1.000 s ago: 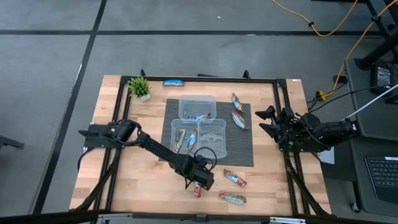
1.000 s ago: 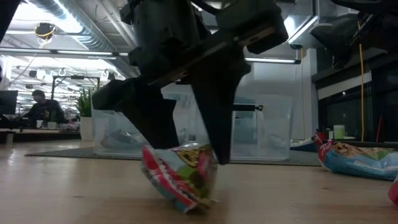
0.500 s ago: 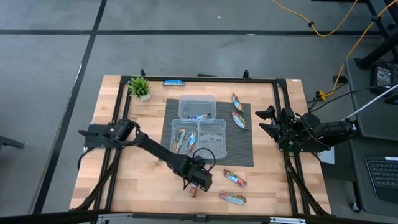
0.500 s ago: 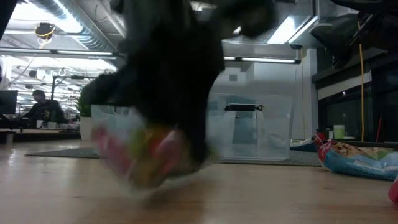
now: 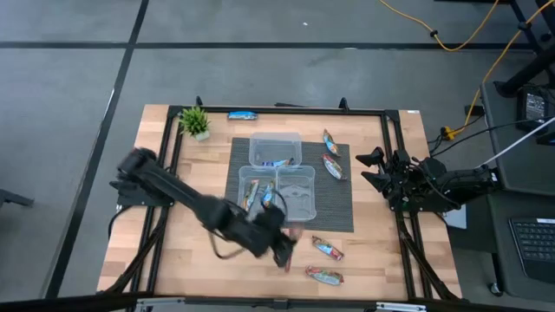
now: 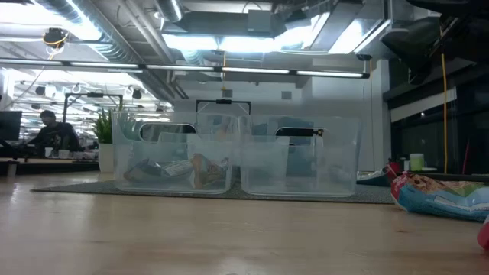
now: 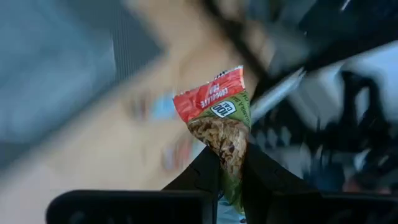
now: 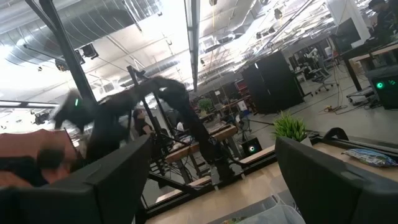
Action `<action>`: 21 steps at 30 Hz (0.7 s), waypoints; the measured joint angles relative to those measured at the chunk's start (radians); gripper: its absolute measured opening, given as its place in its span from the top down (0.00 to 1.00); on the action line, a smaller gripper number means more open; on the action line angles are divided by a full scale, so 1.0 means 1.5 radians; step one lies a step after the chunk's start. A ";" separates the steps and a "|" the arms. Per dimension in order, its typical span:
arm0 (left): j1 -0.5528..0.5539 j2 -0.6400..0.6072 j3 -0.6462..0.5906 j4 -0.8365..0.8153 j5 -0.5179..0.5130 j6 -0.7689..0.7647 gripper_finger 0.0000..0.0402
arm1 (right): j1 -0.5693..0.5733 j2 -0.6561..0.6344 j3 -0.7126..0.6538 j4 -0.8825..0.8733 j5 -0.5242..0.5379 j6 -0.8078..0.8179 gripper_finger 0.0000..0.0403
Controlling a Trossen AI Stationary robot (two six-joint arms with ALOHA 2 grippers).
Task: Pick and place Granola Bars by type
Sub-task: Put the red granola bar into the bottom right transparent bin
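Note:
My left gripper (image 5: 282, 250) hangs over the table's near middle, shut on a granola bar (image 7: 219, 115) in a green wrapper with a red end. Two more bars (image 5: 328, 250) (image 5: 324, 276) lie flat on the wood to the right of it. Another two (image 5: 330, 140) (image 5: 333, 166) lie on the grey mat (image 5: 342, 212), and a blue one (image 5: 242, 114) lies at the far edge. Three clear tubs (image 5: 276, 149) (image 5: 257, 192) (image 5: 296, 192) stand on the mat, and two of them hold bars. My right gripper (image 5: 375, 167) waits open at the table's right edge. My left gripper pinches the bar between its two fingers (image 7: 205, 174) at the green part of the wrapper (image 7: 231, 163), with the red sealed end (image 7: 208, 96) sticking out beyond the fingertips. The bar is lifted clear of the table, and the low view shows nothing of it.
A small potted plant (image 5: 194, 121) stands at the far left corner. A black frame (image 5: 395, 173) runs around the tabletop. Bare wood (image 6: 191, 237) lies in front of the tubs. A bar (image 6: 439, 195) shows at the right of the low view.
My left gripper has shut on the bar that lay on the wood near the front edge. It has then risen quickly with the bar, up out of the low view and slightly toward the tubs. The bar has come clear of the table.

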State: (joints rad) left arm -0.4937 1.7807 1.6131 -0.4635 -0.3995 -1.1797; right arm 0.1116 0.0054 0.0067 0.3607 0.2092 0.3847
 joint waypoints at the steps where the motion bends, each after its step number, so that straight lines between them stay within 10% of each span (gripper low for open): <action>1: 0.000 -0.026 0.000 0.000 -0.038 0.034 0.93 | 0.000 0.000 0.000 0.000 0.000 0.000 0.15; 9: 0.000 -0.168 0.002 0.000 -0.228 0.250 0.93 | 0.000 0.000 0.000 0.000 0.000 0.002 0.15; 21: 0.154 -0.209 0.002 -0.004 -0.095 0.425 0.93 | 0.000 0.000 0.000 0.001 0.000 0.002 0.15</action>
State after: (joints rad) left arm -0.2632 1.4670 1.6161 -0.4690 -0.5413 -0.5420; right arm 0.1116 0.0052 0.0064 0.3614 0.2096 0.3877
